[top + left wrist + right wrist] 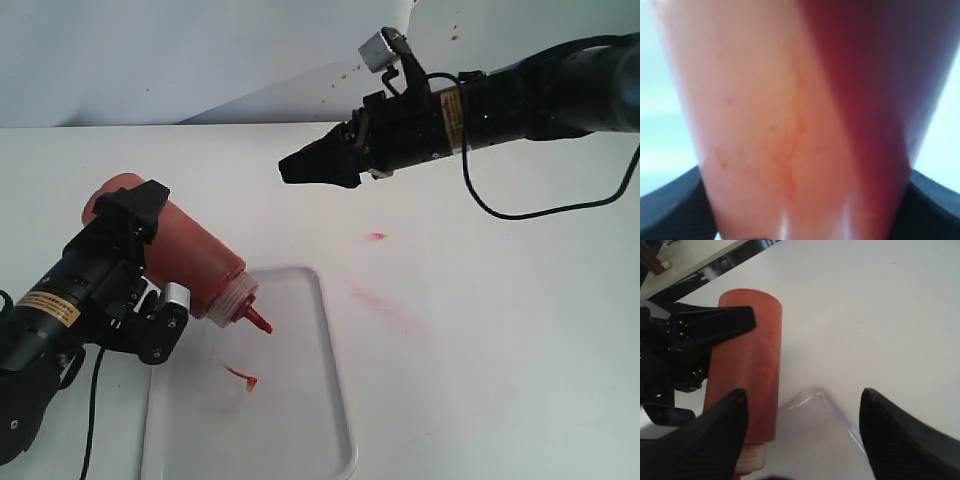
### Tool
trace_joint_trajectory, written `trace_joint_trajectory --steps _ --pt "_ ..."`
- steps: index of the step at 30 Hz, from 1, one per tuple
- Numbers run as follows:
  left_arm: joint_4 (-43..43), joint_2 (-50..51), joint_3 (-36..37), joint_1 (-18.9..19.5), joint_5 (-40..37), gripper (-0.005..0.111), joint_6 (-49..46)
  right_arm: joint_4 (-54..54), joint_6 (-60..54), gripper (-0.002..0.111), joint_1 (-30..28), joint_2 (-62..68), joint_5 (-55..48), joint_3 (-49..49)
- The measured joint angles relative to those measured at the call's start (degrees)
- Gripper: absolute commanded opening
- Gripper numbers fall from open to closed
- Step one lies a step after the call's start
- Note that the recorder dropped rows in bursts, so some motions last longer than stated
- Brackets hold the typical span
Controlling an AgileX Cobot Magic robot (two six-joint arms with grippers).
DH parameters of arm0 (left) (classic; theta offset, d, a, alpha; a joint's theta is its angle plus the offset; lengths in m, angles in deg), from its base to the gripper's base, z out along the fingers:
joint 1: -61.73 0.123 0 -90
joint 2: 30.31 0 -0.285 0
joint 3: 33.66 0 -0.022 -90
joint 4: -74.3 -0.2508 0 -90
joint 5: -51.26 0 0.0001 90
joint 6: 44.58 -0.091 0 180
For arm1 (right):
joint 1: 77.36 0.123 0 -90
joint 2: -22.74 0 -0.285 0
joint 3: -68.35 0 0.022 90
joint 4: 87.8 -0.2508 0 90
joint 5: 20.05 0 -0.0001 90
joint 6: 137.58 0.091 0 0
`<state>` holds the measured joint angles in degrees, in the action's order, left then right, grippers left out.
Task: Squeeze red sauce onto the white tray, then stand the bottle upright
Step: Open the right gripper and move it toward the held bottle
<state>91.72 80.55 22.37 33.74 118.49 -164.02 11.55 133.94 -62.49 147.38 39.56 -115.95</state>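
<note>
My left gripper (150, 265) is shut on the bottle (190, 255), an orange-red squeeze bottle tilted with its red nozzle (258, 320) pointing down over the white tray (300, 430). A small streak of red sauce (243, 376) lies on the tray below the nozzle. In the left wrist view the bottle (790, 125) fills the picture, with dark fingers (670, 210) at its sides. My right gripper (300, 168) hangs open above the table, behind and to the right of the tray. In its own view the right gripper (802, 405) looks down on the bottle (745, 365) and a tray corner (820, 405).
Faint pinkish-red smears mark the table right of the tray, a small spot (378, 237) and a longer streak (375, 298). A black cable (520, 212) loops under the right arm. The tray's near edge meets the bottom of the exterior view.
</note>
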Motion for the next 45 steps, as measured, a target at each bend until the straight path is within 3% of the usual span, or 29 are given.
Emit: trace_joint_trajectory --steps 17,22,26,34,45 --pt "0.00 0.00 0.00 0.00 0.00 0.000 -0.73 -1.77 -4.77 0.059 0.40 3.66 -3.53 -2.00" --pt "0.00 0.00 0.00 0.00 0.00 0.000 -1.09 -0.04 -9.01 0.059 4.60 3.66 -4.08 -2.00" --pt "0.13 0.00 0.00 0.00 0.00 0.000 -1.14 0.55 -11.78 0.059 7.79 3.66 -7.58 -2.00" --pt "1.00 0.00 -0.48 0.00 0.00 0.000 -1.14 -1.40 -11.95 0.059 7.93 3.66 -17.49 -2.00" --pt "1.08 0.00 -0.48 0.00 0.00 0.000 -1.24 -1.62 -14.10 0.059 7.93 6.43 -11.81 -2.14"
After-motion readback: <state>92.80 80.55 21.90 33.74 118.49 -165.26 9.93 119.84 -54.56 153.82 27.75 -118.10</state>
